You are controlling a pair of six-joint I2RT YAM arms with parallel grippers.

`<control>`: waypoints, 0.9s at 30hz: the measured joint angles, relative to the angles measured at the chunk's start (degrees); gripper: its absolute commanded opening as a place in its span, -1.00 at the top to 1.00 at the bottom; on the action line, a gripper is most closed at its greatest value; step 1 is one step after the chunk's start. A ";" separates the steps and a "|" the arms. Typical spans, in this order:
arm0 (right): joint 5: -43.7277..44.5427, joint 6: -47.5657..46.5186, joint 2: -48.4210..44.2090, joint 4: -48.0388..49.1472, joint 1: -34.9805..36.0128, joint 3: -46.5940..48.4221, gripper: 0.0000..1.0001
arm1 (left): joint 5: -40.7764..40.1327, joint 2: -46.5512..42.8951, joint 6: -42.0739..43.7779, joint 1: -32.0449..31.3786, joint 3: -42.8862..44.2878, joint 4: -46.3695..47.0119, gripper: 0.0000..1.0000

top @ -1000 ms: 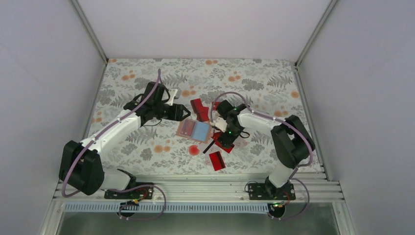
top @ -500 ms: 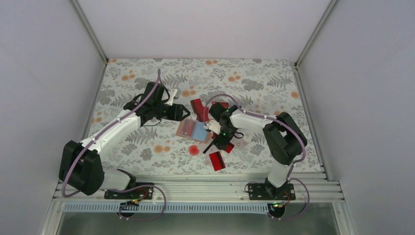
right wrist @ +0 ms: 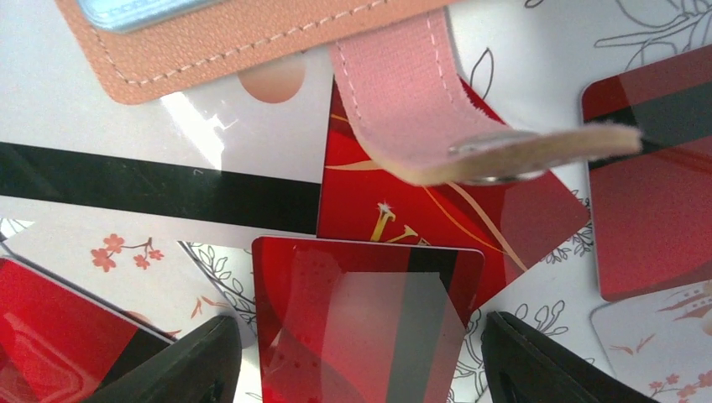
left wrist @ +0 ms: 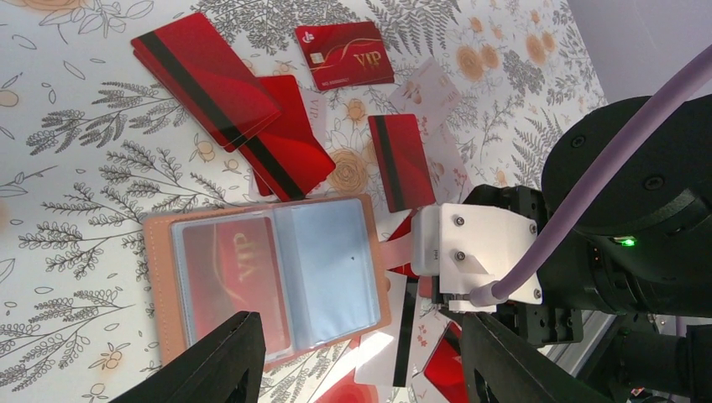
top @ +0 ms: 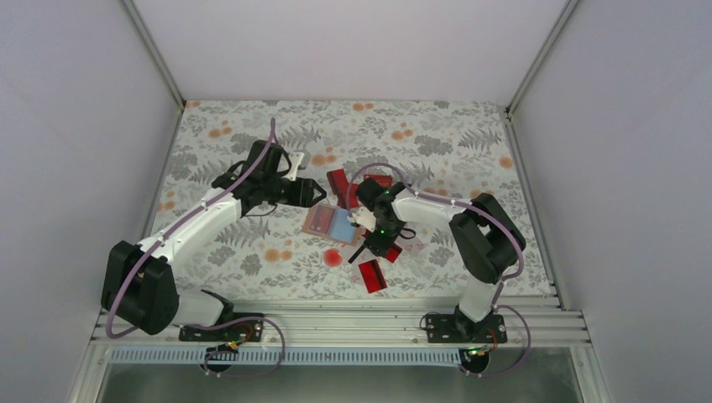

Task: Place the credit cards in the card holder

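The card holder (left wrist: pixel 159 252) lies open and flat, light blue inside, with a red VIP card in its left pocket; it also shows in the top view (top: pixel 332 222). My left gripper (left wrist: pixel 361 369) hangs open over its far edge, holding nothing. Loose credit cards (left wrist: pixel 206 75) lie around it, mostly red with black stripes. In the right wrist view my right gripper (right wrist: pixel 365 369) straddles one red striped card (right wrist: pixel 369 319) lying flat. A small gap shows on each side of that card. The holder's pink strap (right wrist: pixel 403 92) with its stud lies just beyond.
A white card with a black stripe (right wrist: pixel 126 180) lies beside the holder's corner (right wrist: pixel 235 42). A round red spot (top: pixel 333 257) marks the floral cloth, and one red card (top: pixel 372 275) lies nearer the bases. My right wrist (left wrist: pixel 479 269) sits close to the holder's right edge.
My right gripper has shifted a little left toward the holder and its jaws have narrowed around the red striped card. The left arm has not moved.
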 measured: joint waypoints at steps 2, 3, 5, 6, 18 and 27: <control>0.00 0.22 0.35 -0.13 0.07 0.04 -0.42 | -0.07 0.00 0.00 0.00 0.00 0.00 -0.19; -0.02 0.31 0.42 -0.13 0.09 0.02 -0.40 | -0.17 -0.02 0.00 0.00 0.00 0.00 -0.19; -0.04 0.37 0.48 -0.20 0.17 0.02 -0.37 | -0.28 -0.04 0.00 0.00 0.00 0.00 -0.19; -0.04 0.37 0.50 -0.22 0.24 0.02 -0.36 | -0.37 -0.07 0.00 0.00 -0.02 0.00 -0.19; -0.04 0.59 0.39 -0.57 0.57 0.44 -0.27 | -0.61 -1.16 -0.02 0.00 -0.02 0.02 -0.19; -0.02 1.01 0.31 -0.87 0.68 0.76 -0.24 | -0.61 -1.20 -0.02 0.00 -0.02 0.02 -0.19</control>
